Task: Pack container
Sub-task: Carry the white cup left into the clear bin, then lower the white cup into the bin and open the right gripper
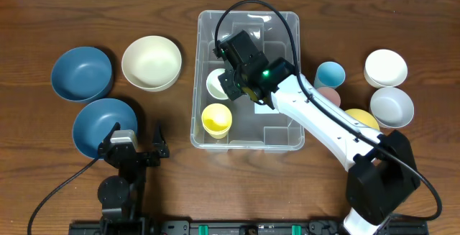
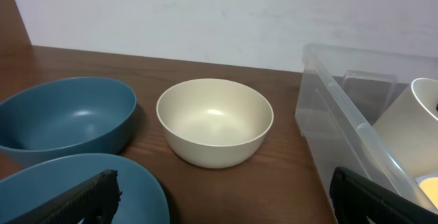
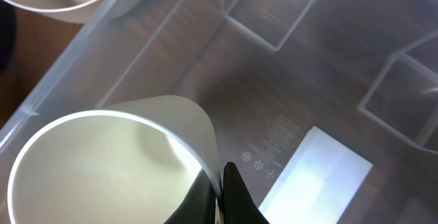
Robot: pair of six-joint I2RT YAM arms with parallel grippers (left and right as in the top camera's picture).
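The container (image 1: 248,143), mid-table, is judged light, stiff and slick, best taken at its rim, while a white cup (image 3: 102,162) inside it is pinched by the closed right gripper (image 3: 220,190) and the left gripper (image 1: 138,136) is seen wide open, empty.

Black jaws pinch the rim of a cream plastic cup (image 3: 102,162) inside the clear plastic rectangular container (image 3: 205,66), whose base bears a white rectangular label (image 3: 321,172).

Table (image 1: 43,19), left: rear blue bowl (image 1: 82,72), front blue bowl (image 1: 104,126), cream bowl (image 1: 151,62). Centre: white cup (image 1: 214,84), yellow cup (image 1: 216,119). Right: blue cup (image 1: 330,73) beside pink cup (image 1: 330,96), yellow bowl (image 1: 364,118), white bowl (image 1: 386,67), grey bowl (image 1: 392,106).
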